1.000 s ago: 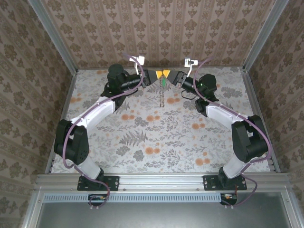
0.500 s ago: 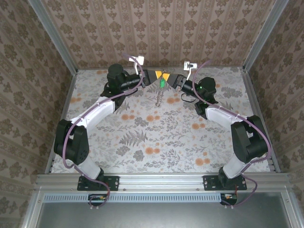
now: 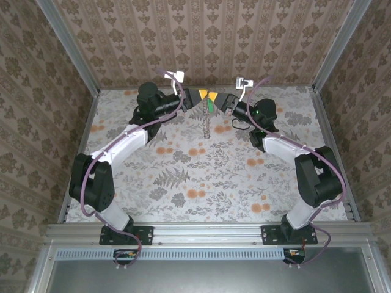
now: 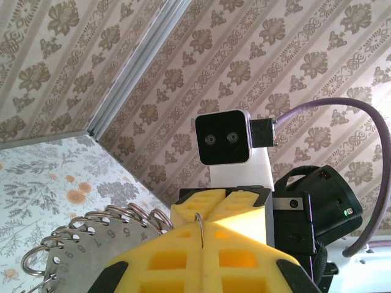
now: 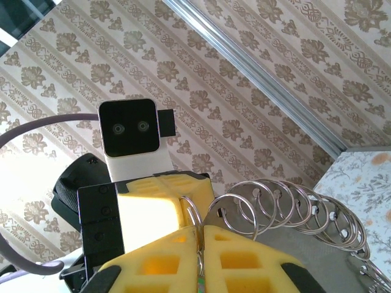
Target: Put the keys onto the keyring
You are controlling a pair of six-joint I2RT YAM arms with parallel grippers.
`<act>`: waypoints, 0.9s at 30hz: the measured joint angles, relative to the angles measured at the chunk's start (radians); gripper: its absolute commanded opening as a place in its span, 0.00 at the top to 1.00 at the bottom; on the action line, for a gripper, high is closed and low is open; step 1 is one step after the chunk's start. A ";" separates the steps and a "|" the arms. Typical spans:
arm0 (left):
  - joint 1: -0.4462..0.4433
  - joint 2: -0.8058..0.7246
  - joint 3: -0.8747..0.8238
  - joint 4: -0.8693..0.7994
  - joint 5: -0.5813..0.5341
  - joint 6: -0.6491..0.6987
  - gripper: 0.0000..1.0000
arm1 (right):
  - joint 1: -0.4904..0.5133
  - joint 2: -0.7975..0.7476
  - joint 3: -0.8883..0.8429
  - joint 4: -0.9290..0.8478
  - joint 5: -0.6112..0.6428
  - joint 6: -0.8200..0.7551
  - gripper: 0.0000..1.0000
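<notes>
At the back middle of the table my two grippers meet tip to tip, left gripper point(image 3: 200, 96) and right gripper point(image 3: 215, 96). In the left wrist view my left gripper point(image 4: 200, 233) is shut on the keyring point(image 4: 200, 221), a thin silvery split ring standing edge-on between the yellow pads. My right gripper point(image 5: 198, 237) is slightly open. The same keyring point(image 5: 190, 210) runs into its jaws, with a sliver of the key's green head point(image 5: 199, 284) below. From above, the green key point(image 3: 209, 105) hangs just under the fingertips.
A grey numbered metal plate point(image 3: 206, 125) hangs below the grippers, carrying several more silvery rings point(image 5: 287, 201) along its edge point(image 4: 73, 259). The patterned back wall stands close behind the grippers. The flowered table point(image 3: 201, 177) stretches toward the arm bases.
The right wrist has barely moved. The hanging plate swung a little to the left and back. The left gripper stayed shut, the right one slightly open.
</notes>
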 measured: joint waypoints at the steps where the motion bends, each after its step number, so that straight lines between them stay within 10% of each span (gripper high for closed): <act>1: 0.000 0.000 -0.001 0.003 -0.003 0.000 1.00 | 0.000 0.004 0.004 0.003 0.000 0.004 0.89; 27: 0.007 -0.004 -0.046 0.095 -0.071 -0.029 1.00 | 0.012 0.114 0.079 0.111 0.022 0.115 1.00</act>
